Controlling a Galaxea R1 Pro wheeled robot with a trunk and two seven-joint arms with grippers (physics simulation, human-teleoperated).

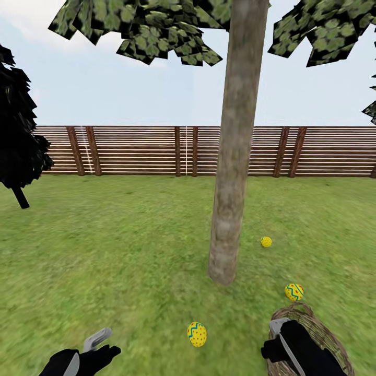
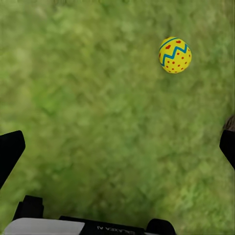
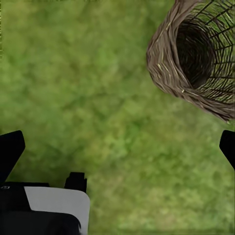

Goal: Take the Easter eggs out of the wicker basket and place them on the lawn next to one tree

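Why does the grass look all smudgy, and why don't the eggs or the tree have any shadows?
Head view: the lawn is a soft, blotchy green with no blades, and the tree and nearest Easter egg cast no shadow, since the light is flat and even. Left wrist view: the grass is blurrier, yet the egg's zigzag stays crisp. Right wrist view: the wicker basket weave is sharp, its inside dark.

Fenced grass yard seen under a pale sky

A brown slatted wooden fence (image 1: 156, 150) is seen running across the far side, braced by darker posts. An all-black tree (image 1: 18, 141) is placed at the far left before it. Blocky green leaves (image 1: 151, 31) are hung overhead, and pale blue sky (image 1: 130, 89) is shown beyond.
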